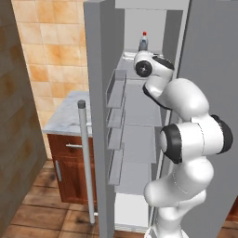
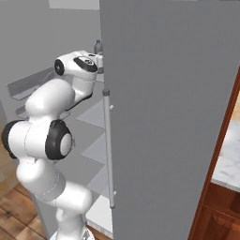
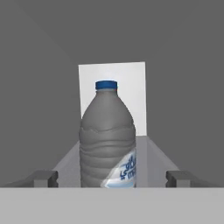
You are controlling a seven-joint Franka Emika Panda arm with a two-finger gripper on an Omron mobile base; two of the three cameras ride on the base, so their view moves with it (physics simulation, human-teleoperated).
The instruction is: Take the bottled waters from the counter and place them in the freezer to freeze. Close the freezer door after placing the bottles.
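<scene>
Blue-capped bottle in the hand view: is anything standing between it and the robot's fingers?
Nothing visible does. The blue-capped bottle stands upright on the freezer shelf, directly between the two fingertips of the open gripper. There is a bare gap on each side, so neither fingertip touches it.

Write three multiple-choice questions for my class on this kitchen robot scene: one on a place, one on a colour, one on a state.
1. Where does the arm reach? A. onto the counter B. into the freezer C. to the floor
2. What colour is the cap of the bottle before the gripper? A. blue B. green C. yellow
3. How is the gripper? A. shut on the bottle B. shut, empty C. open
Answers: B, the arm extends among the freezer shelves. A, the hand view shows a blue cap. C, both fingers stand clear of the bottle.
</scene>
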